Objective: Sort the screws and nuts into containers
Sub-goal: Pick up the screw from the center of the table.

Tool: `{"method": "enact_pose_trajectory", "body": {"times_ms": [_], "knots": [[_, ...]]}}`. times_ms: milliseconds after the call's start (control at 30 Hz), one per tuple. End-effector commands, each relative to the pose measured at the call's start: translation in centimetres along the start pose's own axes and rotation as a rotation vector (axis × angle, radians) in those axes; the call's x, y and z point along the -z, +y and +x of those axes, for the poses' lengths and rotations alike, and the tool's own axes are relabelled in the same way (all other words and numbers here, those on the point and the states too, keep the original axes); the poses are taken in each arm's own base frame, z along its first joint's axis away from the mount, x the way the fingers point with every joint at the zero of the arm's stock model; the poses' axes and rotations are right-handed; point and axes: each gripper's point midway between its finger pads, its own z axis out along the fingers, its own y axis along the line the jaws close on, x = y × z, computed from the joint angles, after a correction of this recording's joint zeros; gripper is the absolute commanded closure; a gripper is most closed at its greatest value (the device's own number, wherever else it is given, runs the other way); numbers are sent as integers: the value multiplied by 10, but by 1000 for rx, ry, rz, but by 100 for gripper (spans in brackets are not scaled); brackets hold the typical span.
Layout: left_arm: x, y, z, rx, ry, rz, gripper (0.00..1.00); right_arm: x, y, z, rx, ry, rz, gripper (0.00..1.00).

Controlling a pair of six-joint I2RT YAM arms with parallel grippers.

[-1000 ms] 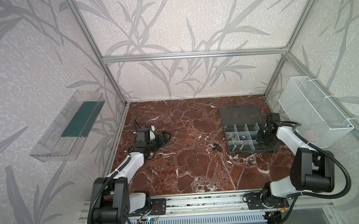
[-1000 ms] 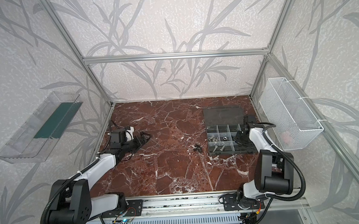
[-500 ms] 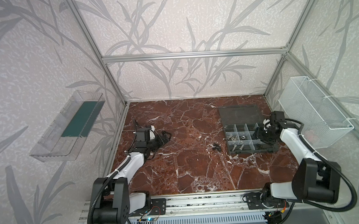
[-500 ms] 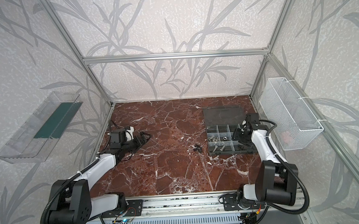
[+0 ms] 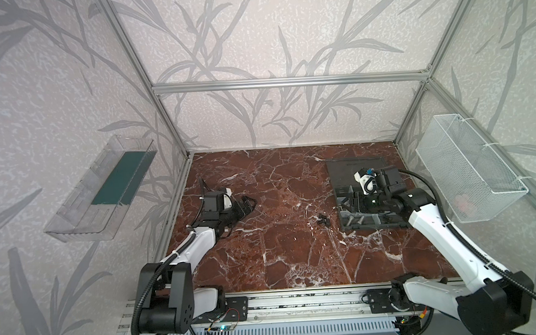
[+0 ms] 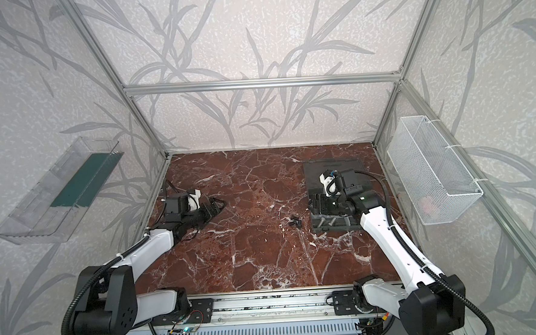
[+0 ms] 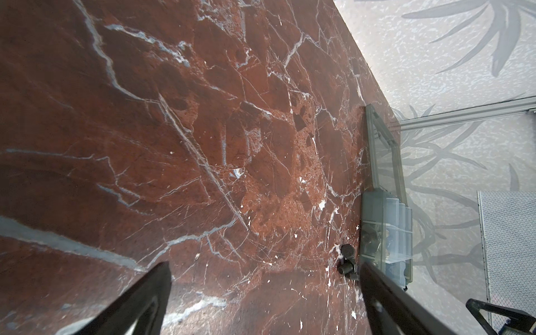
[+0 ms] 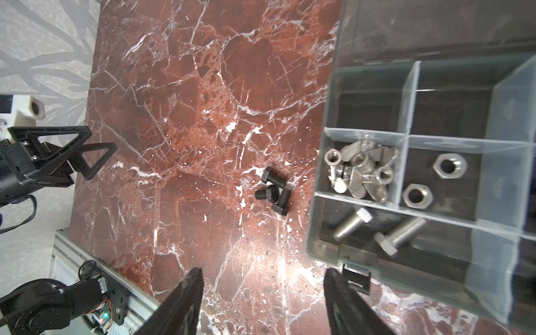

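Observation:
Three black screws (image 8: 274, 188) lie in a small heap on the marble, just left of the containers, the compartments of the grey organiser box (image 8: 322, 232); both top views show the heap (image 5: 323, 219) (image 6: 294, 221). One compartment holds two silver screws (image 8: 351, 224), another two silver nuts (image 8: 449, 166), a third a pile of silver wing nuts (image 8: 362, 168). My right gripper (image 8: 262, 271) hovers open and empty over the box's left part (image 5: 351, 198). My left gripper (image 7: 264, 265) rests open and empty low at the table's left (image 5: 246, 204), far from the screws (image 7: 346, 261).
The box's flat lid (image 5: 345, 170) lies open behind it. A white wire-mesh basket (image 5: 468, 164) hangs on the right wall, a clear tray with a green strip (image 5: 104, 186) on the left wall. A metal rail (image 5: 299, 302) runs along the front edge.
My right gripper has opened from nearly shut, risen and swung from the box's right side toward its left. The left arm has not moved.

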Motion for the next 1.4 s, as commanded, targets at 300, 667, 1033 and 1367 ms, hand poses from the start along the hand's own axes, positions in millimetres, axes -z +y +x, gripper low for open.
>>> {"method": "enact_pose_trajectory", "body": {"times_ms": [300,667,1033,1367], "knots": [[3,-5,-3,4,-16,28,1,-74,14,34,-28,197,3,33],[3,-4,0,-2,-12,26,1,-116,-5,51,-12,286,119,37],[3,-1,0,-9,-12,17,1,-140,-20,61,8,337,196,45],[2,1,0,-7,-11,11,1,-148,-27,57,35,350,261,46]]}}
